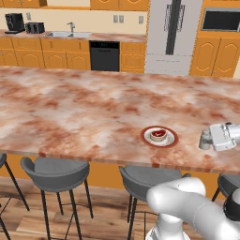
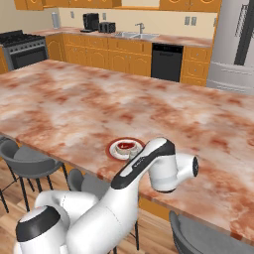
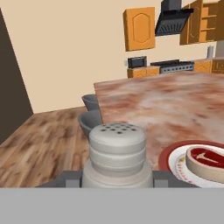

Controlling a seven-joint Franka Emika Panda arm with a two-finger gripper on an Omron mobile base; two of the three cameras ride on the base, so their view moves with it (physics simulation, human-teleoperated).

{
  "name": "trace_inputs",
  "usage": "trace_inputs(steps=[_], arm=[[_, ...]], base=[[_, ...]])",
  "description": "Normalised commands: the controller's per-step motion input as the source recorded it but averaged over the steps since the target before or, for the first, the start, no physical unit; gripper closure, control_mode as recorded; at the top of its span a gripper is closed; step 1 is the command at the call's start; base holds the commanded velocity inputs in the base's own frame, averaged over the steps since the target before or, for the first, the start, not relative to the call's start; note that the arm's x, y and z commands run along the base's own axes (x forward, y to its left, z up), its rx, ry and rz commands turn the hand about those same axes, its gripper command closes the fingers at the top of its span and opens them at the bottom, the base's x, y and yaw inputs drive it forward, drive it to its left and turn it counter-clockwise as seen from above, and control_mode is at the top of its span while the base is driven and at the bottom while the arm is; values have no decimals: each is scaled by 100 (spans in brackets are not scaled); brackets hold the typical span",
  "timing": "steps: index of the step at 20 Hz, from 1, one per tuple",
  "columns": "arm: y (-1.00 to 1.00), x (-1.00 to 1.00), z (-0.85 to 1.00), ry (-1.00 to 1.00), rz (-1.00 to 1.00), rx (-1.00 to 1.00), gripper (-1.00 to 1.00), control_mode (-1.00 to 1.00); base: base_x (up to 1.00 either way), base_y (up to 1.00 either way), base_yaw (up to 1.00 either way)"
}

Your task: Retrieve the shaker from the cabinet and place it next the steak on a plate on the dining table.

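The shaker (image 3: 117,151), a small grey cylinder with a holed cap, fills the lower middle of the hand view, held between the fingers of my gripper (image 3: 117,180), which is shut on it. From the left base view, the gripper (image 1: 209,139) holds the shaker (image 1: 205,139) upright, low over the dining table (image 1: 84,112), a short way right of the plate (image 1: 169,142). The steak (image 1: 158,134) lies on the plate's white centre. The hand view has the plate (image 3: 168,158) and steak (image 3: 205,159) just right of the shaker. Whether the shaker touches the tabletop I cannot tell.
Grey bar stools (image 1: 56,172) line the table's near edge. My own arm (image 2: 144,166) crosses in front of the plate (image 2: 113,152) in the right base view. Far counters with sink (image 1: 68,34), dishwasher (image 1: 104,55) and fridge (image 1: 172,35) stand behind the table.
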Motion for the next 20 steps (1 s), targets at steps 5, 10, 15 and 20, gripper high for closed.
trace_inputs(steps=[5, 10, 15, 20], arm=[[0, 30, -25, -1, 0, 0, 100, -100], [-13, 31, -7, -3, 0, 6, 100, -100], [-10, 27, -16, -5, 0, 15, 100, -100], [0, 31, -20, -6, 0, 5, 100, -100]], base=[[0, 0, 0], [0, 0, 0], [0, 0, 0], [0, 0, 0]])
